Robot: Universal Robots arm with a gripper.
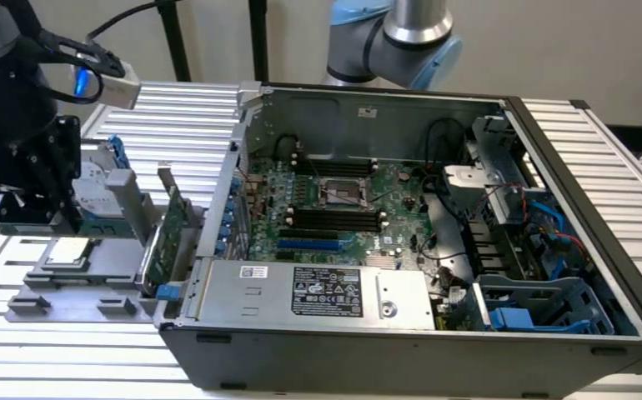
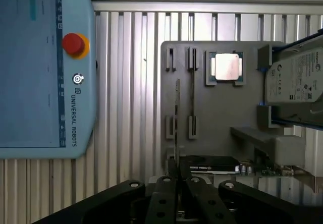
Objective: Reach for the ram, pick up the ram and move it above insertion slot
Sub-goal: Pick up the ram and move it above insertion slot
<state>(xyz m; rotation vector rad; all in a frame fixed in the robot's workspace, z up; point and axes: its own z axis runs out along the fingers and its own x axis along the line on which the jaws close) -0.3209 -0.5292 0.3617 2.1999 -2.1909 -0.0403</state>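
I have the black two-fingered gripper (image 2: pixel 177 204) closed on the thin green ram stick (image 2: pixel 177 114), edge-on, extending ahead over the grey holder tray (image 2: pixel 212 113); I'd keep it square and lift straight.

Even overhead light, soft shadows; glare on processor lid (image 2: pixel 226 66) and ribbed table (image 2: pixel 126 82); gripper (image 2: pixel 177 196) blurred in wrist view.
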